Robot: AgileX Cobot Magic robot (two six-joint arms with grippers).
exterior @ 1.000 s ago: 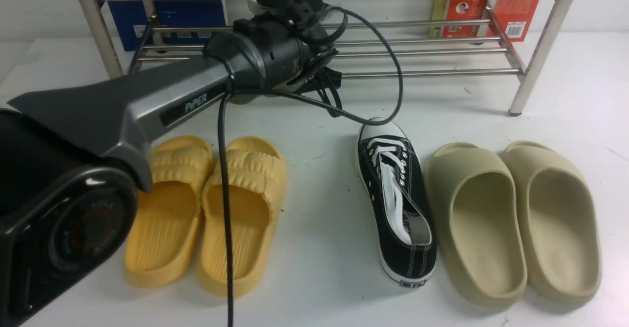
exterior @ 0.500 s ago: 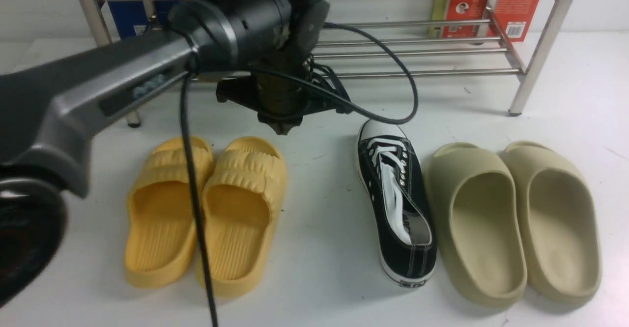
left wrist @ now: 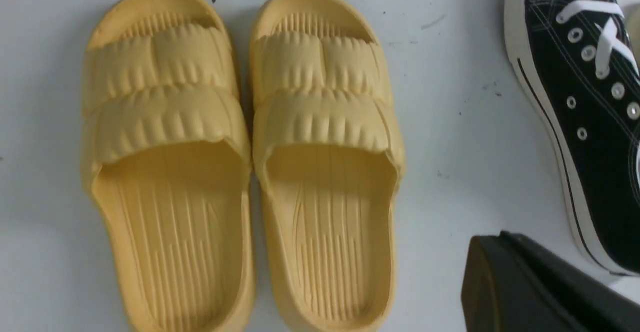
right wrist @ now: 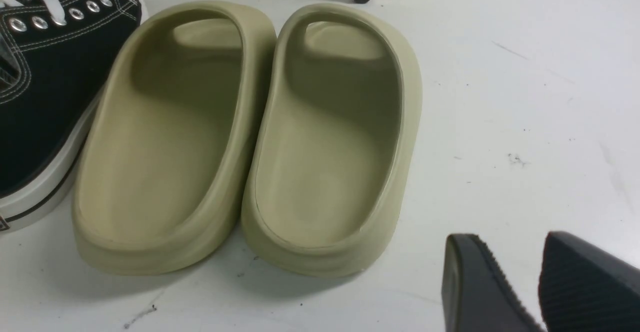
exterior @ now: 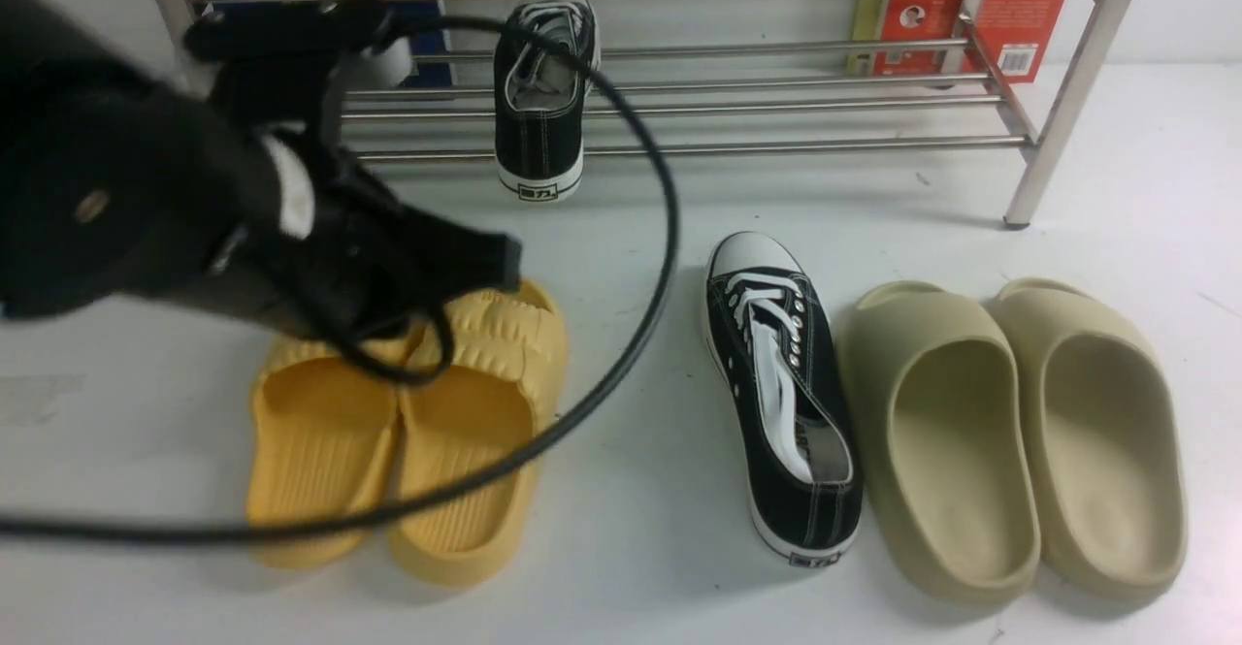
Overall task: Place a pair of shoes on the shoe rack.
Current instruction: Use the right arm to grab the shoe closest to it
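Sneaker (exterior: 781, 393) at frame centre wants a heel-collar pinch, perhaps by the right gripper (right wrist: 517, 252), jaws apart; left gripper (left wrist: 530, 292) hides its spread

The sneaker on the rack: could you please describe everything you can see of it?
The sneaker is a black canvas low-top with white stitching, white rubber sole and greyish lining. It lies upright across the lower bars of the shoe rack, left of centre, toe pointing away, its heel with a small label overhanging the front bar.
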